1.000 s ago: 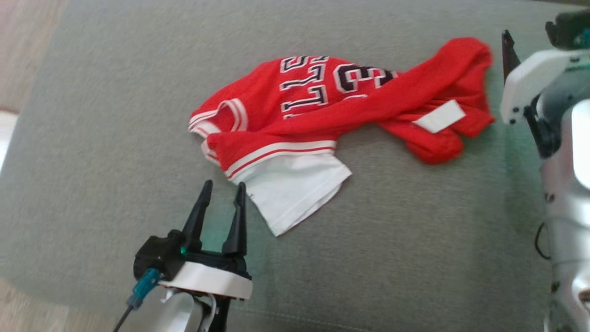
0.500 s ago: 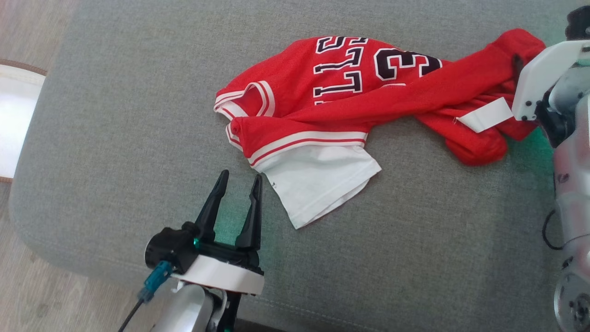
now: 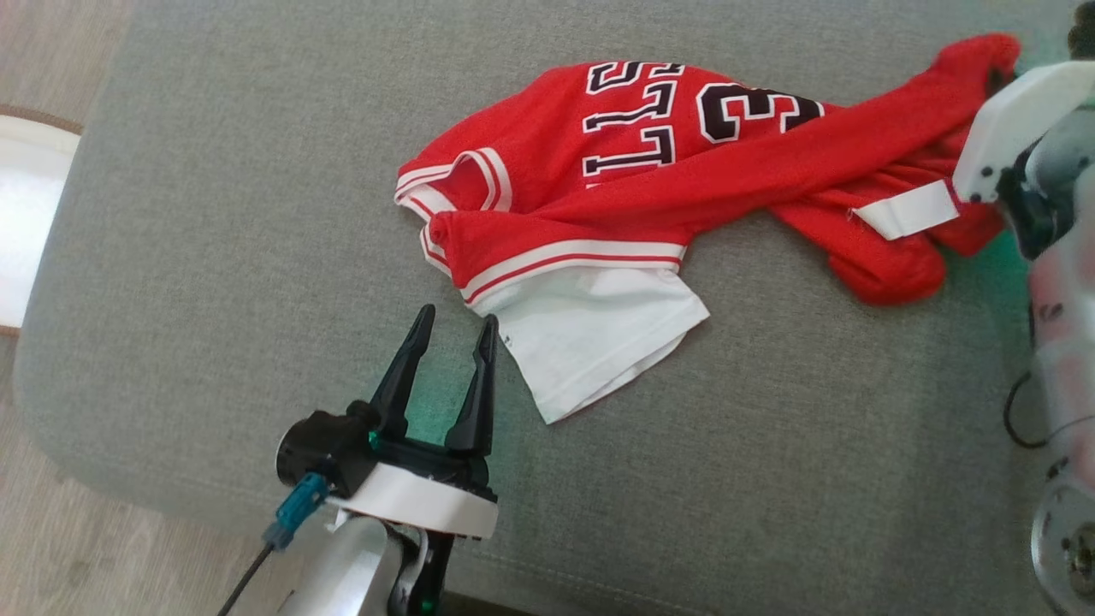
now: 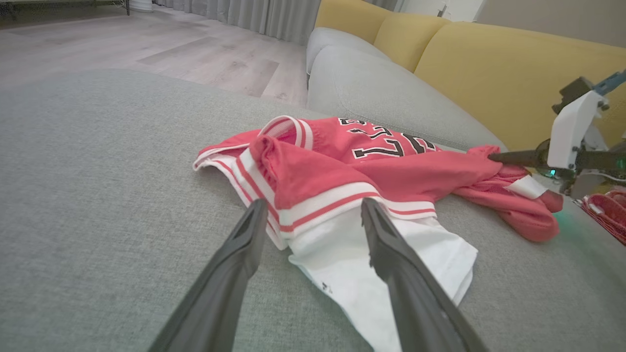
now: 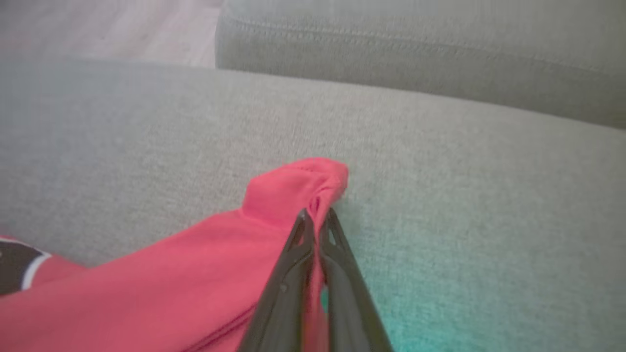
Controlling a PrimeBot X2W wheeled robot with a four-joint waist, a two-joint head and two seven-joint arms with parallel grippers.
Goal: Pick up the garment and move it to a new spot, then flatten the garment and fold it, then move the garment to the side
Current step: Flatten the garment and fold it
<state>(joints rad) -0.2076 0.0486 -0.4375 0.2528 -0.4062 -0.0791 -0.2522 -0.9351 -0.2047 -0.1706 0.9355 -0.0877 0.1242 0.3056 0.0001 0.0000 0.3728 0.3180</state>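
- The red jersey (image 3: 650, 197) lies crumpled on the grey sofa cushion (image 3: 214, 214), toward 1 o'clock.
- The left gripper (image 3: 456, 321), fingers spread wide, sits at its 7 o'clock.
- The right gripper (image 5: 317, 213) pinches its 2 o'clock corner.

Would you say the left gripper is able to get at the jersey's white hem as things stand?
Probably yes: the left gripper is open and points at the white hem of the jersey, which lies flat on the cushion right by its fingertips, nothing between.
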